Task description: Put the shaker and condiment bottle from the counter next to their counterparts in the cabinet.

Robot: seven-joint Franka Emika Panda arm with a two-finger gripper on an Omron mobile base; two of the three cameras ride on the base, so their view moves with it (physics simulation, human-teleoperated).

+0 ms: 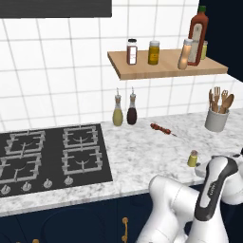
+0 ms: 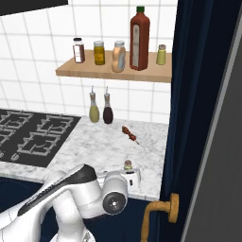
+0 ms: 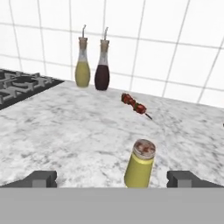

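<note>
While the condiment bottle (image 1: 185, 53) already stands on the cabinet (image 1: 142, 69) beside the red-brown bottle (image 1: 198, 32), the shaker (image 1: 192, 158) remains on the counter (image 1: 137, 152). In the right base view it stands near the front edge. In the hand view my gripper (image 3: 112, 178) is spread, one finger on each side of the shaker, judged ready to pinch it.

shaker (image 3: 140, 164) on counter (image 3: 65, 127) | condiment bottle (image 1: 185, 54) on cabinet (image 1: 161, 67)

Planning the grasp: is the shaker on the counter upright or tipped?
Upright: the shaker stands on its base on the counter, grey top up, between the open fingers.
</note>
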